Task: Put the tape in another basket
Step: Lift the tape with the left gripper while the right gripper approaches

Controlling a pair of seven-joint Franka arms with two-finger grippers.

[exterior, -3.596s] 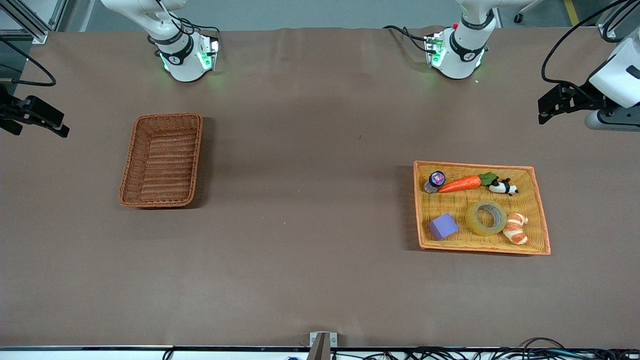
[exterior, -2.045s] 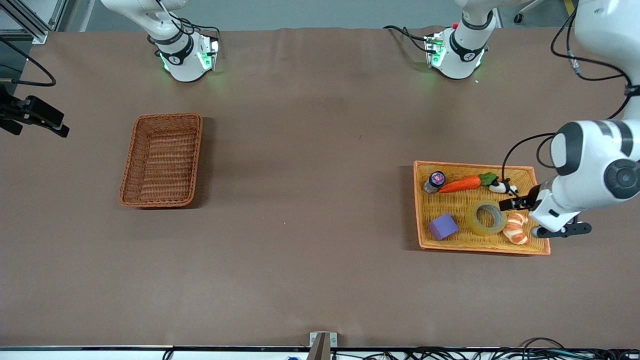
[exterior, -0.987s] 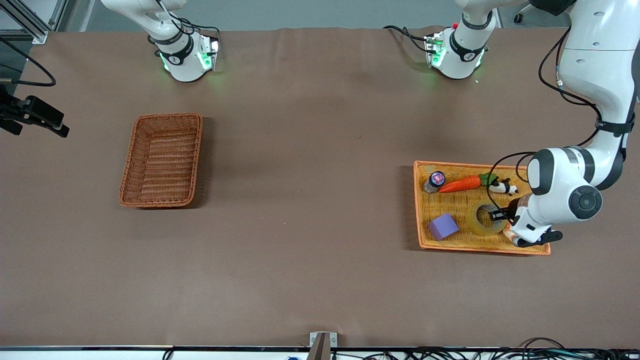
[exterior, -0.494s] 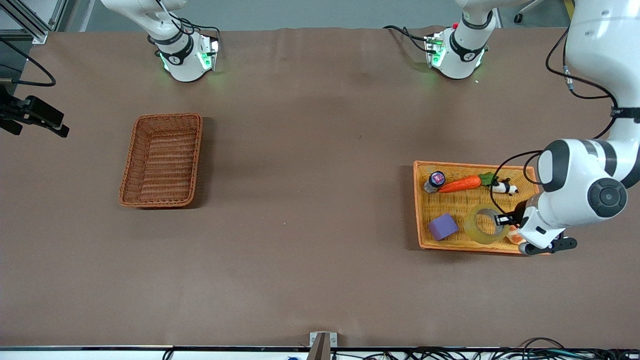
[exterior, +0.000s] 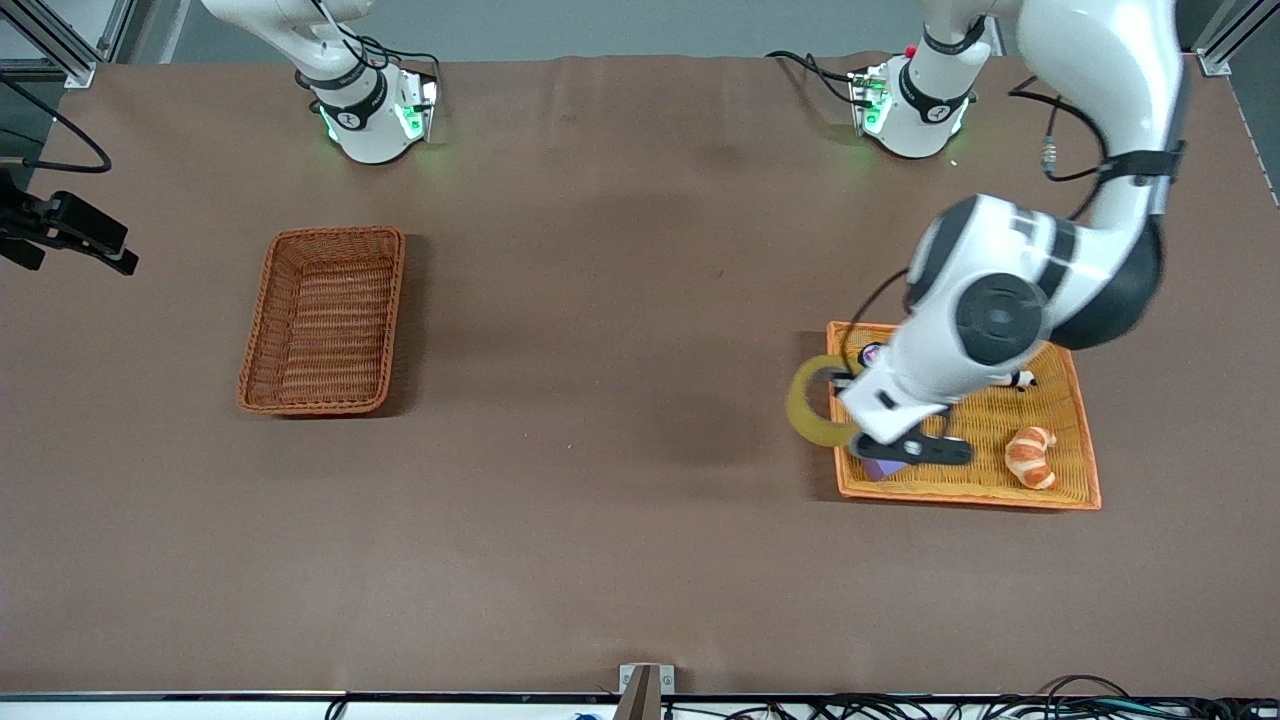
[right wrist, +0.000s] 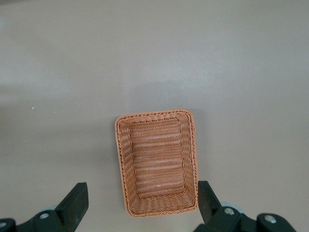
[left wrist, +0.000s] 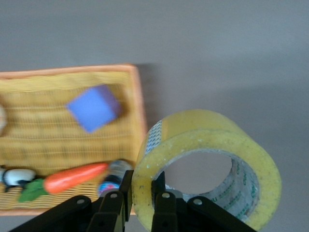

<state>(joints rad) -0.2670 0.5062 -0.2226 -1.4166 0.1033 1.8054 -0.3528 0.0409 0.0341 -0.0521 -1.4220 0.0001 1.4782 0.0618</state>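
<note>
Brown table bare between two baskets. Yellow tray partly under left arm's wrist, holding croissant, carrot, purple cube, panda toy, small jar. Reddish-brown basket at right arm's end, empty, well apart from left gripper. Right gripper waits spread wide above basket. Left gripper clamps wall of tape, raised over tray's edge and table; tape liner shows small print, unreadable.
</note>
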